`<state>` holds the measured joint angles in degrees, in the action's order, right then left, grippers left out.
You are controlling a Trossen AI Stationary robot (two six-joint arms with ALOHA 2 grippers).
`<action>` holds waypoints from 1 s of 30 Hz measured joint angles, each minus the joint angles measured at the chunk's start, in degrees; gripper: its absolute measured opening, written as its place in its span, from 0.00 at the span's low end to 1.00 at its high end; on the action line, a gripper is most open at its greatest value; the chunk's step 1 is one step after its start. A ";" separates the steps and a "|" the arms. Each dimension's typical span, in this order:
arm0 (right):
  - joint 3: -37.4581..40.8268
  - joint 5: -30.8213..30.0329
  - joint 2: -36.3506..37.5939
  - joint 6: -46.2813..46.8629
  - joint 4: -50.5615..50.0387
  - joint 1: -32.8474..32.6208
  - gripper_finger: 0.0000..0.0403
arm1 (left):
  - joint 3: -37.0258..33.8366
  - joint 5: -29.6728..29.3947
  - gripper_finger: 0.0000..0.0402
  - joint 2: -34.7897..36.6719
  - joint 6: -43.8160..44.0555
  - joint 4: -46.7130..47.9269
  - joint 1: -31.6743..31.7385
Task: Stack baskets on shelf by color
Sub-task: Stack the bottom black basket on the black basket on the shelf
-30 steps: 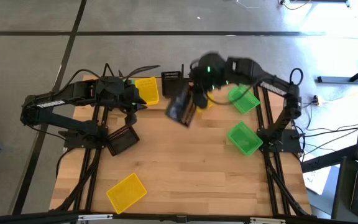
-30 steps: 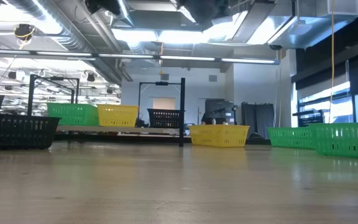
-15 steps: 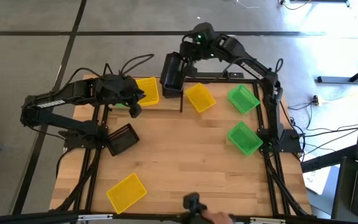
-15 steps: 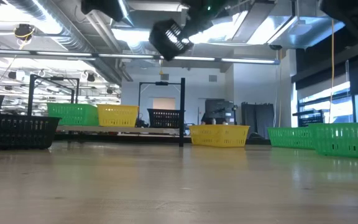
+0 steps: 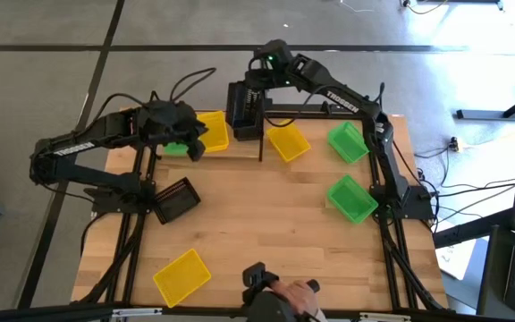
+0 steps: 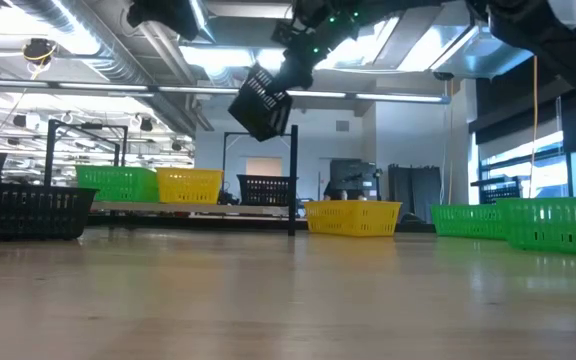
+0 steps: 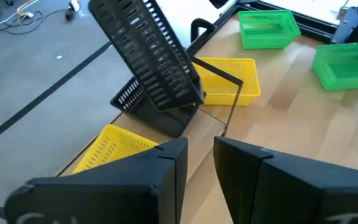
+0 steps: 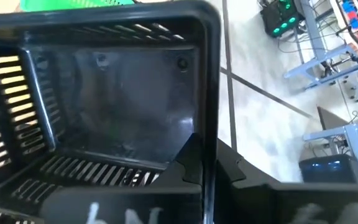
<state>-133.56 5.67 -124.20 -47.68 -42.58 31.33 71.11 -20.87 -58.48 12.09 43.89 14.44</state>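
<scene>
My right gripper (image 5: 256, 89) is shut on a black basket (image 5: 244, 112) and holds it tilted in the air above the shelf (image 6: 138, 207) at the table's far edge. Below it, a second black basket (image 7: 160, 115) stands on the shelf board, with a yellow basket (image 6: 190, 185) and a green basket (image 6: 118, 183) on the board to its left. My left gripper (image 5: 195, 148) hovers open beside the shelf's yellow basket (image 5: 211, 130) with nothing between its fingers (image 7: 166, 168). My right gripper pinches one side wall of the black basket at its rim (image 8: 211, 134), one finger inside the basket and one outside. The basket is lifted clear and hangs tilted below the fingers (image 6: 261, 102), its open side turned toward the gripper.
Loose on the table lie a yellow basket (image 5: 289, 141), two green baskets (image 5: 350, 141) (image 5: 351, 199), a black basket (image 5: 175, 199) and a yellow basket (image 5: 181, 275). A person's hand (image 5: 280, 300) holding something dark shows at the near edge.
My right gripper has carried the black basket from over the table's middle toward the far edge, rolling as it went, then brought it down a little over the shelf; the basket has turned about with it. A person's hand has come in at the near edge.
</scene>
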 joint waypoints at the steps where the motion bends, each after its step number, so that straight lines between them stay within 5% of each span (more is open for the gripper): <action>1: -0.02 -0.02 0.00 0.04 0.18 0.00 0.00 | 0.00 -0.14 0.17 0.00 -0.10 -0.10 0.24; 7: -0.04 -6.35 0.02 2.54 2.52 -0.07 0.00 | 0.09 -8.34 0.17 -1.83 -4.04 -3.71 1.88; 13: -0.04 -15.58 0.02 6.99 7.81 -1.07 0.00 | 0.10 -18.43 0.17 -7.59 -22.16 -18.32 2.08; 20: -0.04 -18.84 0.02 8.62 11.07 -1.53 0.00 | 0.02 -18.92 0.17 -12.00 -33.29 -33.04 5.51; 30: -0.04 -18.75 0.02 8.63 11.58 -2.21 0.00 | 0.02 -14.73 0.17 -15.98 -33.43 -34.80 9.58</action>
<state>-133.60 -13.08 -124.18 -39.05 -30.99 29.12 71.13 -35.60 -74.46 -21.33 9.09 24.02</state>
